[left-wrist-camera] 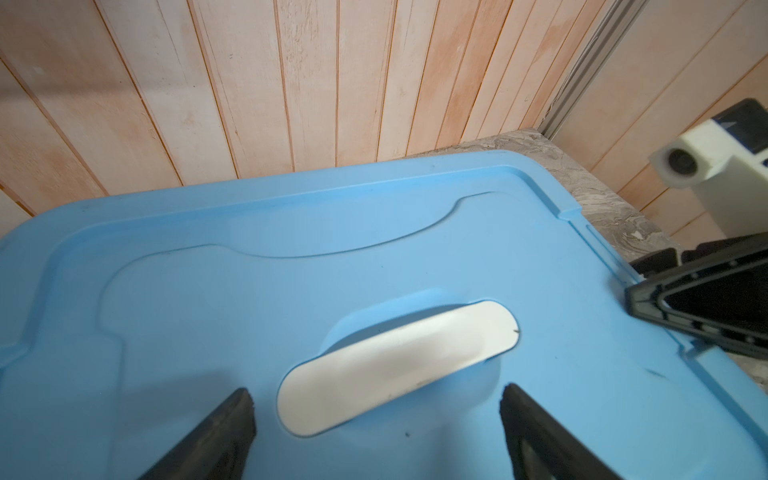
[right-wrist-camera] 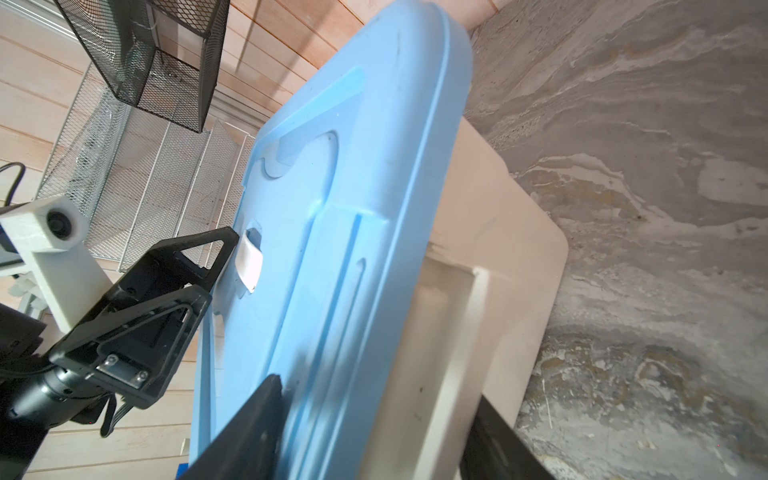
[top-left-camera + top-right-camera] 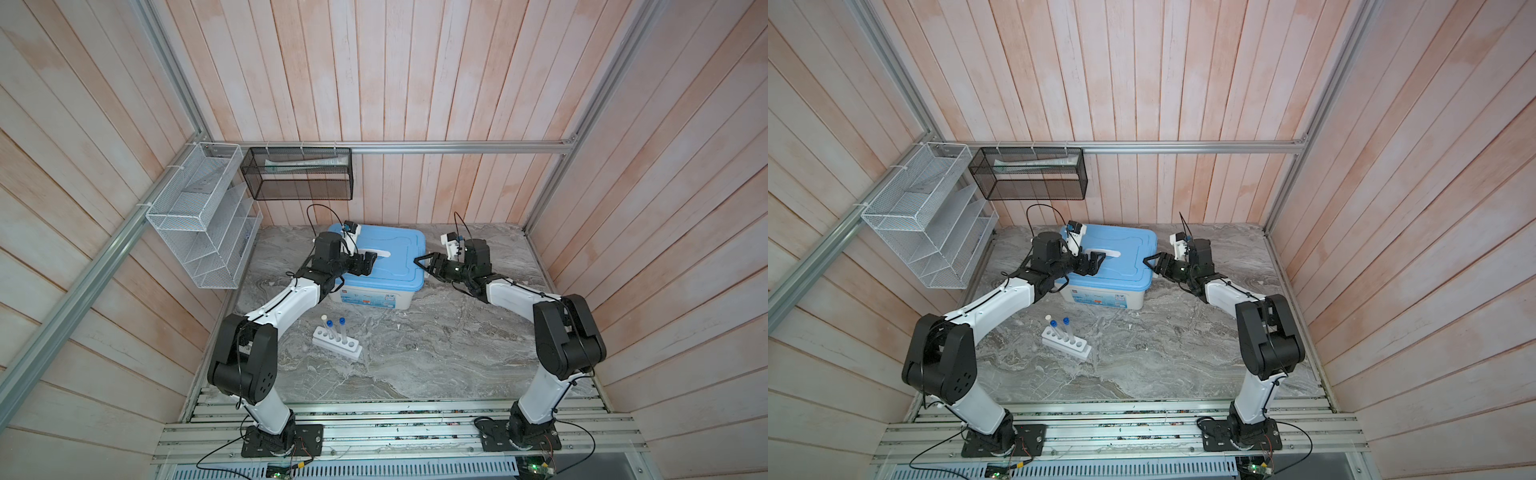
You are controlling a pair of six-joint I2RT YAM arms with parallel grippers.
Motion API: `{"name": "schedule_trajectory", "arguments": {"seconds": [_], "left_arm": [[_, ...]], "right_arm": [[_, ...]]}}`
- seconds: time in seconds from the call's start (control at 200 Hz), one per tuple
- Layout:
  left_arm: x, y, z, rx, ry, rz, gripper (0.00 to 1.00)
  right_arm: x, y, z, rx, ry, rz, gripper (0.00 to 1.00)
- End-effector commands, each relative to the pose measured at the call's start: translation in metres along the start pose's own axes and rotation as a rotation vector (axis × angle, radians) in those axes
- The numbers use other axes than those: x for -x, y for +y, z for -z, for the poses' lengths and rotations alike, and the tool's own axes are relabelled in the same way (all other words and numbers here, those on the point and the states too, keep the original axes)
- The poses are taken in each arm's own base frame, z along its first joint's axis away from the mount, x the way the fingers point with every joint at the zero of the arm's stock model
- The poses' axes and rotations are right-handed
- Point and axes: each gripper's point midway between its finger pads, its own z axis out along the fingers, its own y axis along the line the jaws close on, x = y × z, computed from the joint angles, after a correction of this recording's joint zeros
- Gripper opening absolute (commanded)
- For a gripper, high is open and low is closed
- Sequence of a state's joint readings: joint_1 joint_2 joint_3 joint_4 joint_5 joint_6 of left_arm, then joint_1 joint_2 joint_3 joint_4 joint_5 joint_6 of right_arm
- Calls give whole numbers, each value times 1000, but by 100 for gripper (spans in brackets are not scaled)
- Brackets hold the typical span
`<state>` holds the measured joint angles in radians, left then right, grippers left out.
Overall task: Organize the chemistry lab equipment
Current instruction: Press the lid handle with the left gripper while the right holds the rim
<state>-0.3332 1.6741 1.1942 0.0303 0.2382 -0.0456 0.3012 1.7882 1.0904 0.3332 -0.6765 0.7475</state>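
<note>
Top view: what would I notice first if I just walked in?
Probably the big blue lid on the white bin at the back of the table, with both arms at it: the left gripper open by its white handle, the right gripper straddling its right edge. Then the three capped tubes standing in the white rack in front of the bin.

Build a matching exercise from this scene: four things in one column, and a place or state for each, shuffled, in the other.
1. blue lid
2. white rack
3. black mesh basket
4. left gripper

A. hangs from the back rail
B. open, astride the white handle
C. sits on the white bin
D. holds three capped tubes

Pairs: 1-C, 2-D, 3-A, 4-B
</note>
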Motion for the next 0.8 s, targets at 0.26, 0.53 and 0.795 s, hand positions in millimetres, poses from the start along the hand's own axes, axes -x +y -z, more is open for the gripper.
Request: {"name": "schedule_trajectory", "arguments": {"seconds": [0.26,0.53,0.795], "left_arm": [[-19,-6,-2,-31,54,24,94],[-20,-6,0,-30,54,22,93],[-22,-6,1,-29,50,25,93]], "right_arm": [[-2,-8,-9,-95,17,36,54],[-4,-16,-14,-174,34,60,48],[-6,-23,-18,-259,53,90,44]]}}
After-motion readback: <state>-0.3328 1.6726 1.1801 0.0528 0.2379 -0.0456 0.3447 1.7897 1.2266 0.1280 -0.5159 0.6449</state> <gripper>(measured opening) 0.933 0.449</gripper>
